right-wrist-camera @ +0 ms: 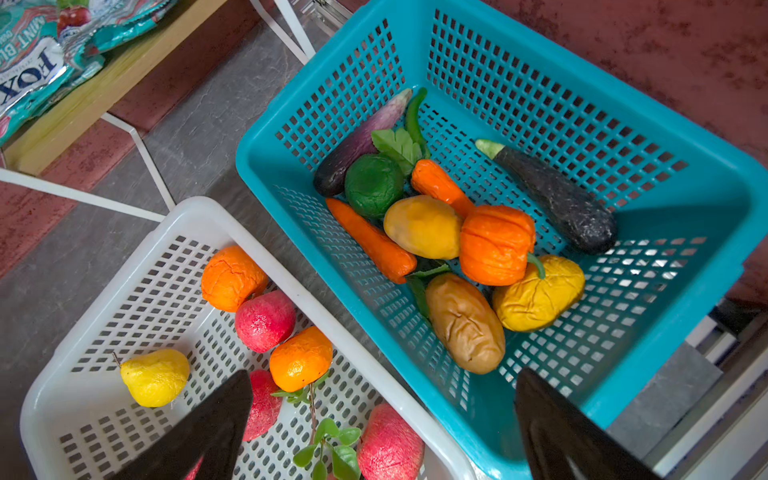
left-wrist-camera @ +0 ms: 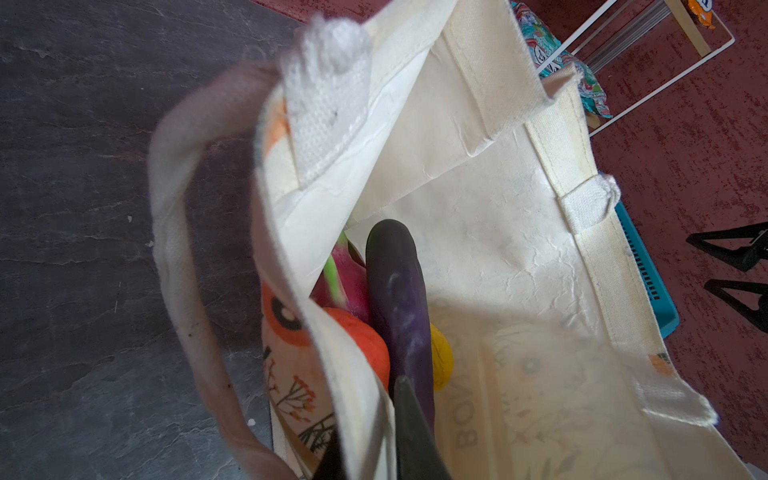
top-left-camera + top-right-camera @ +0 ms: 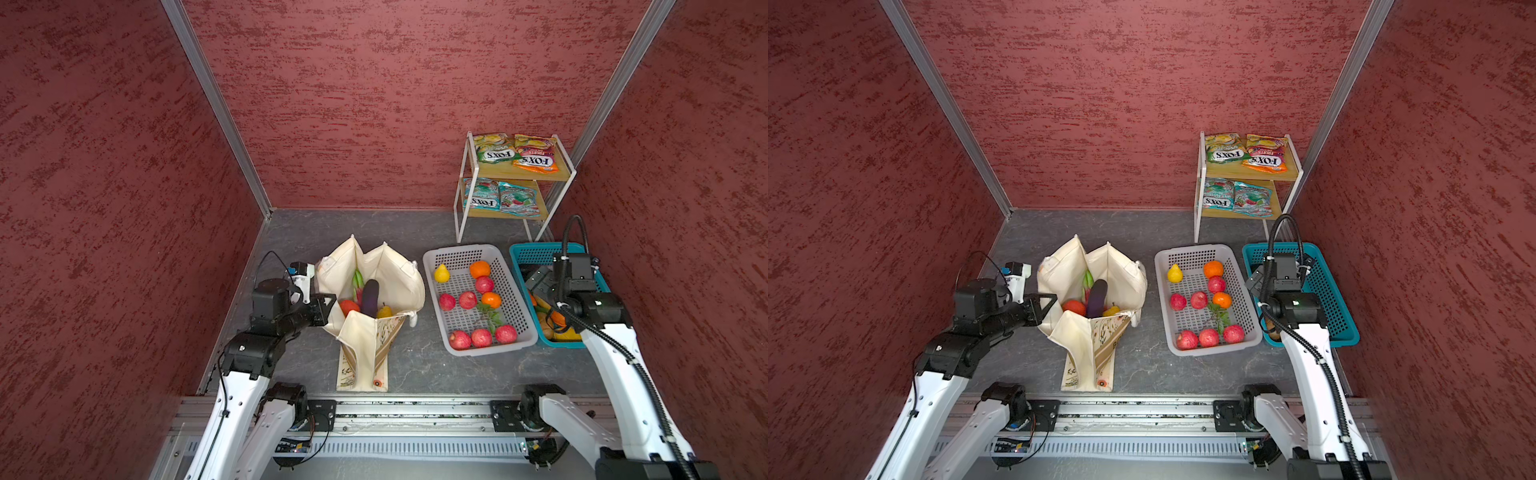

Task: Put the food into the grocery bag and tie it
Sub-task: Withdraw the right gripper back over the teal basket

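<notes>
The floppy canvas tote [image 3: 399,270] sags; the left gripper [image 2: 370,432] pinches its nine-o'clock rim, while the right gripper [image 1: 384,374], spread wide, probably best spans the light potato [image 1: 465,324] midway.

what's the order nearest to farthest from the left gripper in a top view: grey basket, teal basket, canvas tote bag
1. canvas tote bag, its left rim clamped by the left gripper
2. grey basket, right of the bag
3. teal basket, far right

Mottled red textured walls [image 3: 353,104] enclose three sides, joined by aluminium corner posts [image 3: 216,108]. The worktop [image 3: 415,365] is dark grey, slate-like. A two-tier wooden shelf [image 3: 496,171], white-framed, stands far right.
</notes>
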{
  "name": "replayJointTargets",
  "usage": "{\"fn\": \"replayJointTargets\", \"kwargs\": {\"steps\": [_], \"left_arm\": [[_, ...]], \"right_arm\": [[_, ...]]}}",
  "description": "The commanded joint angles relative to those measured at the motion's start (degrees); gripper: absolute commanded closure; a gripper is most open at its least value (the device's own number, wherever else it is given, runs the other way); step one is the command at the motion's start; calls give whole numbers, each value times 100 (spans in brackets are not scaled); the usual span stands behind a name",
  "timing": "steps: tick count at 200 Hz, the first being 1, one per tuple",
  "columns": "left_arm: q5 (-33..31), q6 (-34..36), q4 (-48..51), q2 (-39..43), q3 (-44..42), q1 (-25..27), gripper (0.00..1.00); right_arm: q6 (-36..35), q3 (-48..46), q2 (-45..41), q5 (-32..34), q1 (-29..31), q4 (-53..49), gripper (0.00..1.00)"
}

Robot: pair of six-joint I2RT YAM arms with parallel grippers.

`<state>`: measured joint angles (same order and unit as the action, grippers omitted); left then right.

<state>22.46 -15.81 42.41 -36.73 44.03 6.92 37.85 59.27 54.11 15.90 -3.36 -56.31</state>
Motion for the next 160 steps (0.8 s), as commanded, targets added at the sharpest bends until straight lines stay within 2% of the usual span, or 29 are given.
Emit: {"fn": "replayJointTargets", "kwargs": {"steps": [1, 21, 40, 88, 123, 160], "left_arm": [[100, 25, -67, 72, -62, -40, 85], [110, 26, -76, 78, -70, -33, 85], [132, 26, -84, 72, -70, -37, 85], [134, 26, -75, -9, -62, -51, 85], [101, 22, -75, -66, -61, -68, 85], [74, 21, -62, -108, -52, -77, 85]], "right_arm": [[232, -108, -2, -593, -423, 109, 1], [528, -102, 126, -698, -673, 87, 1], [992, -52, 260, -404, -695, -55, 1], [1989, -127, 277, 965, -709, -621, 1], [1820, -248, 287, 1397, -739, -452, 1], [1596, -272, 744, 1654, -935, -329, 1]]}}
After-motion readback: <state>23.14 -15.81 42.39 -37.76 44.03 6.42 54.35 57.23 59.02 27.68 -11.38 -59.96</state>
